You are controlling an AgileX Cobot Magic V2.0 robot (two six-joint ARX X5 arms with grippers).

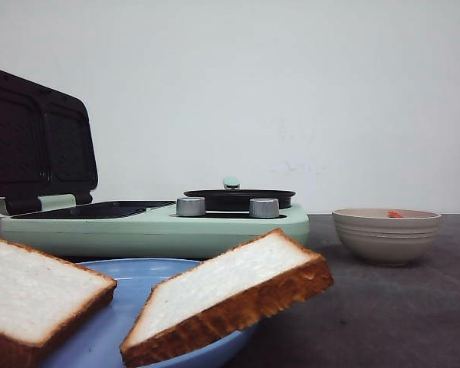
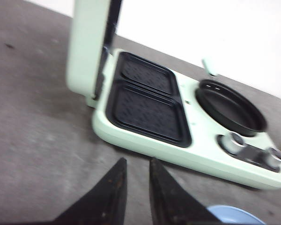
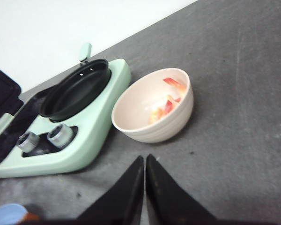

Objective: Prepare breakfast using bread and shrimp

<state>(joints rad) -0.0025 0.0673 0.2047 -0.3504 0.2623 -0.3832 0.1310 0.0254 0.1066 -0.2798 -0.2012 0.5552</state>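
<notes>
Both sets of fingers are hanging empty, the left fingers (image 2: 138, 180) narrowly parted, the right fingers (image 3: 144, 180) pressed together, while the bread (image 1: 230, 303) is lying on the blue plate (image 1: 138, 270) and the shrimp (image 3: 168, 101) is sitting in the bowl (image 3: 154, 126).

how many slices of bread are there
2. Both lie on the blue plate in front of the cooker: one slice at left, the other slice overhanging the right rim.

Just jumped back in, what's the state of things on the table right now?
Nothing is being handled yet. Both bread slices sit on the blue plate up front, the shrimp is in the beige bowl, and the green breakfast maker stands open with bare grill plates and a bare pan. The left gripper hovers, slightly open, in front of the maker; the right gripper is shut near the bowl.
</notes>
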